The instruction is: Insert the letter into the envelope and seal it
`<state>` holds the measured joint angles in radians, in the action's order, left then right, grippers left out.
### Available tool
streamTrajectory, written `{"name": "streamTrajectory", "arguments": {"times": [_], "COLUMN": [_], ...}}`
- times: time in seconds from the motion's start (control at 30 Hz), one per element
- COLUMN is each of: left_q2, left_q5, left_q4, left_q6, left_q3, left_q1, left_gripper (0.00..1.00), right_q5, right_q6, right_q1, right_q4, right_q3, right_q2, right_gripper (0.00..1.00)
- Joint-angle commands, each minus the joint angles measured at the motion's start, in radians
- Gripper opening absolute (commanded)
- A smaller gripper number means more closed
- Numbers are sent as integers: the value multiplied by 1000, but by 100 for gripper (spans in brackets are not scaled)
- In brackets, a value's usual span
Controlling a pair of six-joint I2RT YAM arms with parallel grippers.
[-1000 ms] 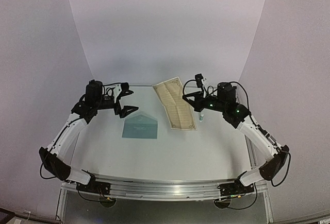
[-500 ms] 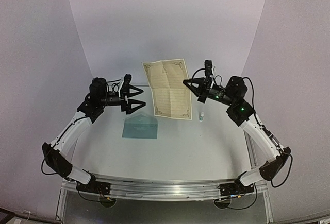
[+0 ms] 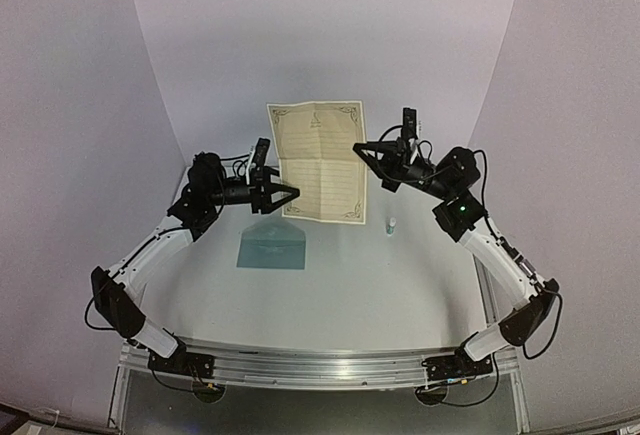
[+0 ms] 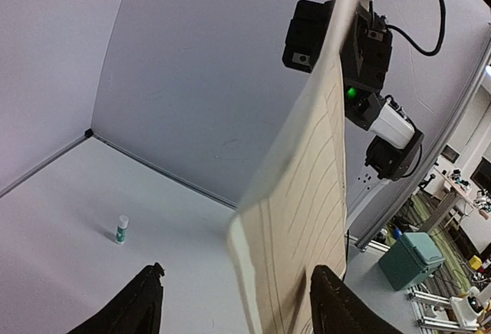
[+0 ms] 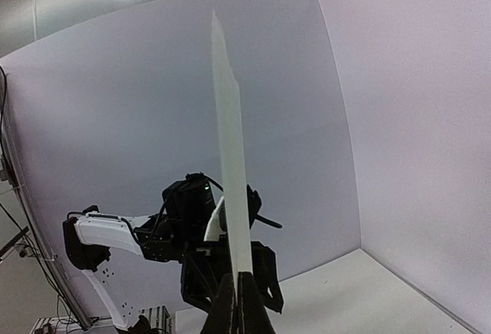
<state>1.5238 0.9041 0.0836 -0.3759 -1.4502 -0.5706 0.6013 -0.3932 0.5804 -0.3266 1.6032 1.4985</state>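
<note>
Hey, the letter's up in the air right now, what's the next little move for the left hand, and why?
Probably close the left hand on the letter at its nearest edge. That hand is open with the edge between its fingers, while the right hand pinches the opposite edge, holding the sheet upright.

Letter (image 3: 318,162) hangs upright above the bench's (image 3: 330,295) far middle, its left edge between my spread left fingers (image 4: 144,307). Small bottle (image 3: 391,226) stands right of centre, envelope (image 3: 272,247) lies flat left of centre. Strip along the near edge is free.
</note>
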Motion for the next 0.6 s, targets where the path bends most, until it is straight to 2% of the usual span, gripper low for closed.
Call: {"name": "streamTrajectory", "arguments": {"times": [0.0, 0.13, 0.2, 0.37, 0.4, 0.5, 0.53, 0.57], "left_q2": [5, -2, -8, -23, -26, -49, -60, -71], "left_q5": [-1, 18, 13, -30, -45, -168, -219, -269], "left_q4": [83, 60, 40, -33, -57, -164, -169, -157], "left_q6": [-73, -63, -51, 57, 97, 358, 446, 518], "left_q3": [-22, -28, -33, -57, -63, -60, -47, -27], "left_q1": [0, 2, 7, 15, 15, 15, 15, 15], "left_gripper": [43, 10, 1, 0, 0, 0, 0, 0], "right_q5": [20, 24, 24, 24, 20, -2, -14, -31], "right_q6": [-26, -28, -27, -21, -14, 57, 83, 114], "right_q1": [0, -1, -1, -1, -1, -1, -1, 0], "right_q4": [-75, -79, -77, -71, -66, -5, 25, 63], "right_q3": [27, 29, 22, -29, -41, -83, -95, -103], "right_q2": [2, 6, 4, -19, -30, -86, -103, -122], "right_gripper": [0, 0, 0, 2, 7, 53, 64, 69]}}
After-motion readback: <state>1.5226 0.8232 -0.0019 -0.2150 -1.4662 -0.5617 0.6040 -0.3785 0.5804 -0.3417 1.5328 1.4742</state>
